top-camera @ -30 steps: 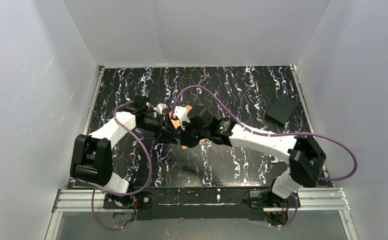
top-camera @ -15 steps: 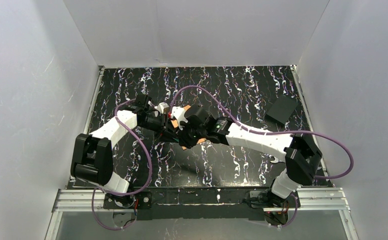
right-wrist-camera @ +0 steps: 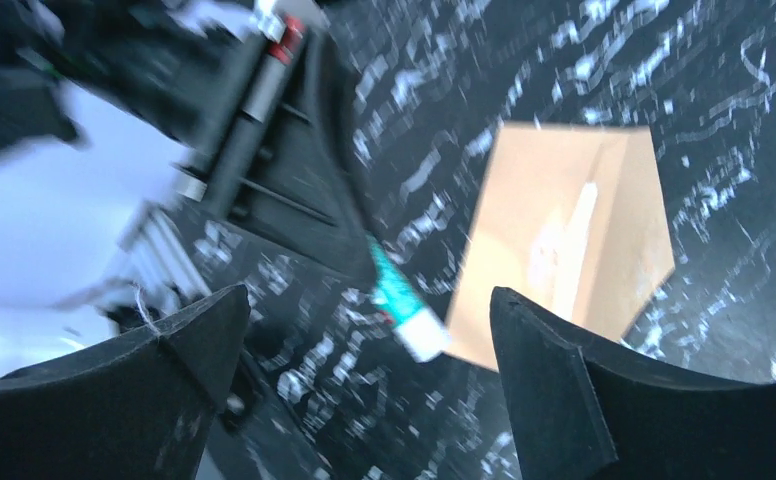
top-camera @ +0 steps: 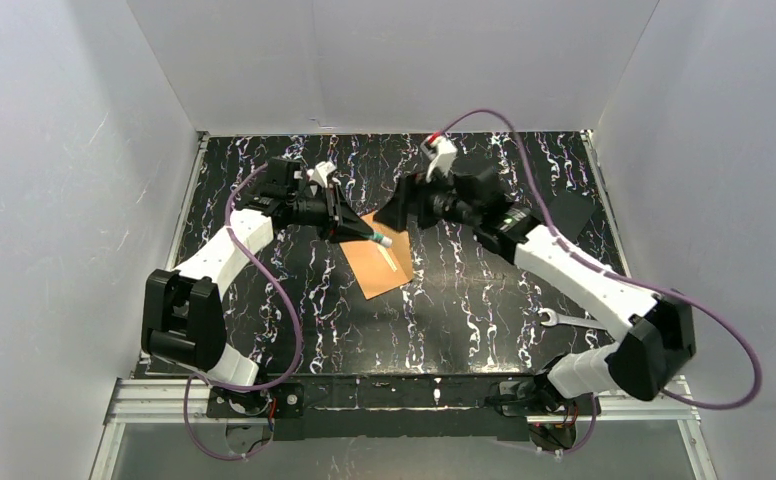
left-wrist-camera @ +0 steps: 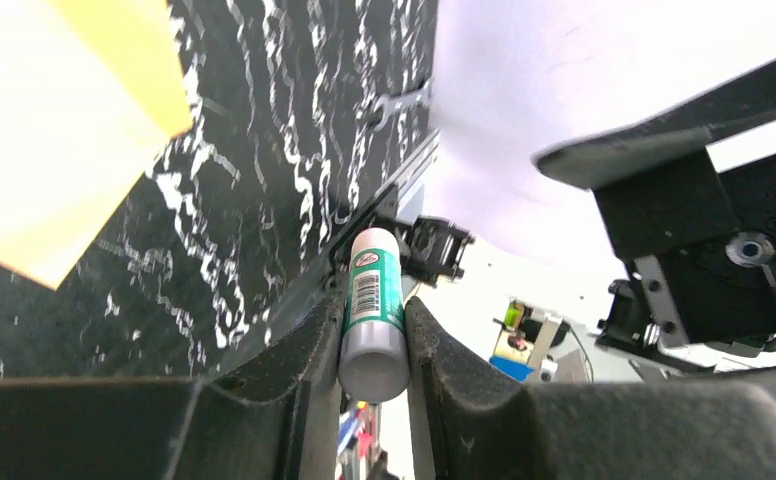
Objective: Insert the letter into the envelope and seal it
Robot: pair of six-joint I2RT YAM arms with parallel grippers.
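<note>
Left gripper (top-camera: 346,229) clamped on a glue stick (left-wrist-camera: 373,300), poised over the kraft envelope (top-camera: 379,272).

Nearest the arm bases, on the right, a slim metal open-ended wrench (top-camera: 562,320) lies flat on the table (top-camera: 464,300), whose glossy black top is veined with white like marble. Farther in, at mid-table, the plain orange-brown paper envelope lies flat and skewed, with a pale narrow streak across its upper part; what that streak is cannot be told. Above the middle of its far part, the smooth green-and-white cylinder juts from the black fingers, its white end toward the paper. Beyond the envelope's far edge, the right gripper (top-camera: 396,212) hangs with its jaws spread wide, grasping nothing. Farthest, at the right, sits a matte black rectangular block (top-camera: 573,207).
</note>
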